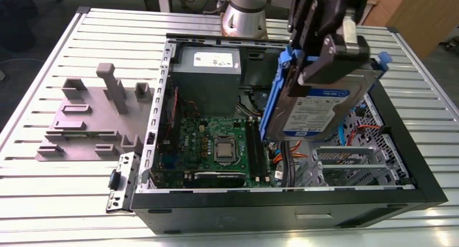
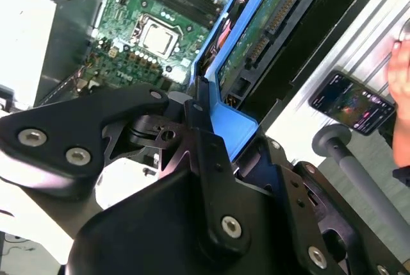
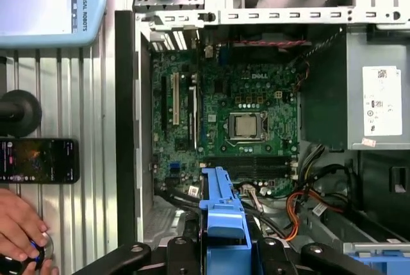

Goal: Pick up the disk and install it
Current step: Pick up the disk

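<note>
Hanging steeply tilted above the open computer case (image 1: 287, 206), the disk (image 1: 315, 110) is off the surface (image 1: 64, 204) and clamped at its upper end by the end effector (image 1: 321, 70), which is closed tight on it! Its lower edge hovers over the case's interior, just beside the motherboard (image 1: 215, 145) toward the exterior view's right, while the grey holder block (image 1: 90, 121) lies well apart on the exterior view's left. In the first wrist view a hand (image 3: 18, 224) rests near a phone (image 3: 38, 159) outside the case.
</note>
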Controlling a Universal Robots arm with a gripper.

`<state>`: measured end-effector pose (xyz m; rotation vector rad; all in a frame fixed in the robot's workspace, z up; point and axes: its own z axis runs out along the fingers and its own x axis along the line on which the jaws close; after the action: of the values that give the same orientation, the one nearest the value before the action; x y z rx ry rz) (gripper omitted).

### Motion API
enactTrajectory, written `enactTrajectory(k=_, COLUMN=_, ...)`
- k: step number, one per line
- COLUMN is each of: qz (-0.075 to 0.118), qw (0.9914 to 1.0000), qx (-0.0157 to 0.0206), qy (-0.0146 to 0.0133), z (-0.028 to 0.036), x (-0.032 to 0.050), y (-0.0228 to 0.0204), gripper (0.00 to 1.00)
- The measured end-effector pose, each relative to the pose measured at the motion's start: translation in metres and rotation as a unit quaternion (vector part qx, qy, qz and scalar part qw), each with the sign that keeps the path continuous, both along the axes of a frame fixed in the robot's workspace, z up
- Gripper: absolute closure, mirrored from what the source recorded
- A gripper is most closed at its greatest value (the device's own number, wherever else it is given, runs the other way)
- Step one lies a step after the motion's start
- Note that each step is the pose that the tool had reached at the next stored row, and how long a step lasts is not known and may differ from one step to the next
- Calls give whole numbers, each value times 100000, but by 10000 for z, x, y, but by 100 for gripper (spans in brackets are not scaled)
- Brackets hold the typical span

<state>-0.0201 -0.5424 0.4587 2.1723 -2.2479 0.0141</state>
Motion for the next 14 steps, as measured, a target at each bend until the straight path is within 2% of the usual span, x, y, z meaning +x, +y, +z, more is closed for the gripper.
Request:
enactTrajectory(k=11, qz=3, qw=100000, qx=-8, qy=36, z=-24, x=470, y=-38, gripper=64)
enactTrajectory(k=14, qz=4, qw=100000, qx=0, qy=35, z=-35, x=545, y=-60, gripper=64)
